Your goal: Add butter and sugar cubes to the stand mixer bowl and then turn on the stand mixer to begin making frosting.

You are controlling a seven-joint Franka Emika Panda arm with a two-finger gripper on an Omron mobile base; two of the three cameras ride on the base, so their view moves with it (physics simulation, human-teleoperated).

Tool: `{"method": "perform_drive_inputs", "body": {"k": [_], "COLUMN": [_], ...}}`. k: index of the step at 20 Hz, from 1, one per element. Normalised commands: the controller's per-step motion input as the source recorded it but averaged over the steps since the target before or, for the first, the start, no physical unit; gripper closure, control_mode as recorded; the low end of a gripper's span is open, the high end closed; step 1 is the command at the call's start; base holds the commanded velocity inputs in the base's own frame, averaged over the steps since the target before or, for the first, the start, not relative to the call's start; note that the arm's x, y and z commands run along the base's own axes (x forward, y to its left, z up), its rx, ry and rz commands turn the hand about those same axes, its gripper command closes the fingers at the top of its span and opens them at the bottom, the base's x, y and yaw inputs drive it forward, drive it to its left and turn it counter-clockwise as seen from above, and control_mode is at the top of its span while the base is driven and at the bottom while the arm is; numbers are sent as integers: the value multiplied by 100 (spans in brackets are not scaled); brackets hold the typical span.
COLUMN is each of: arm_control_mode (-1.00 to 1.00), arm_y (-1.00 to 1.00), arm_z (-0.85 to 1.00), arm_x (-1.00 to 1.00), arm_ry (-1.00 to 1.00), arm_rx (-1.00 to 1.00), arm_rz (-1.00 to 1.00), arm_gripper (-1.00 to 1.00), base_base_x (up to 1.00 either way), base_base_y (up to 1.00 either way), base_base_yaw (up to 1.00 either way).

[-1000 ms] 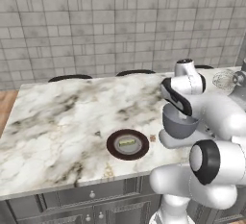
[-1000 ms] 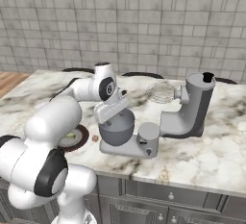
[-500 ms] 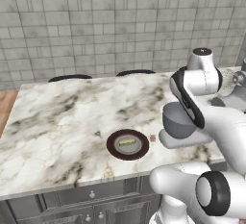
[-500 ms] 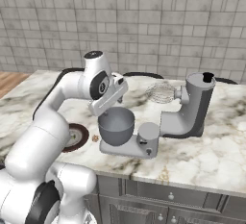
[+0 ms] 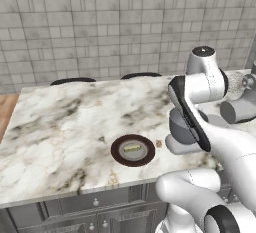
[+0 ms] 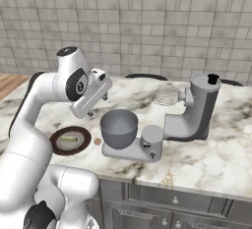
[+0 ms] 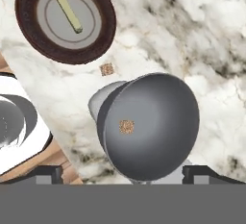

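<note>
Sugar cube (image 7: 126, 126) is now seen lying inside the stand mixer bowl (image 7: 158, 117), released by the gripper (image 6: 101, 81) lifted clear with jaws apart and empty; second cube (image 7: 106, 69) on the counter (image 7: 192, 31) and butter (image 7: 68, 12) on its plate (image 7: 103, 23) judged outstanding.

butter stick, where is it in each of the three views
Left base view: butter on the brown plate, centre, near the counter's front edge.
Right base view: butter at left, on the plate left of the mixer bowl.
Hand view: butter at top left.
Shared landmark: the plate.
</note>
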Motion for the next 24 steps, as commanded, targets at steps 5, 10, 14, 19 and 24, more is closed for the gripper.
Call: {"method": "perform_drive_inputs", "body": {"k": [5,10,14,19,24], "arm_control_mode": [-100,-100,-100,-100,-100], "arm_y": [51,45,36,5,0], "arm_z": [-3,-11,-42,-58,-49], "arm_x": [-20,-12,0,0,0], "arm_ry": [0,3,15,18,13], "arm_rx": [-7,-5,-8,-7,-1], "arm_rz": [8,6,7,4,2], "arm_gripper": [-100,-100,-100,-100,-100], "base_base_x": [0,0,0,0,0], "base_base_y": [0,0,0,0,0], "base_base_yaw": [0,0,0,0,0]}}
